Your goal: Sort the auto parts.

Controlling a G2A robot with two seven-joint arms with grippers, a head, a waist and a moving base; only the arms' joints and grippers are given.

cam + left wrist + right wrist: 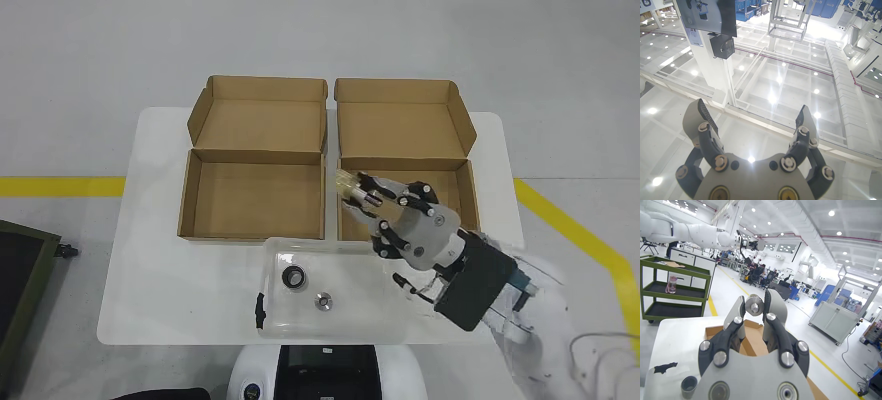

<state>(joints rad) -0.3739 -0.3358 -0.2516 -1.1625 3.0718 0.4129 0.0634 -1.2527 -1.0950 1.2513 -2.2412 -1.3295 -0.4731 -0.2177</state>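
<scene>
Hanging over the right cardboard box (470,195), a silver auto part (754,308) is being pinched between the jaws of the right gripper (754,296). Beside that box, a black ring (294,277) and a silver piece (324,300) are being held in a clear tray (385,300). The jaws of the left gripper (752,106) are being held spread.

Table (150,280): cardboard box (255,200), second box (400,135) (both open), clear bin (350,275).

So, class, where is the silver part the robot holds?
The silver part sits between the jaws of the right gripper, in the top view over the right box's left side, beyond the tray.
</scene>
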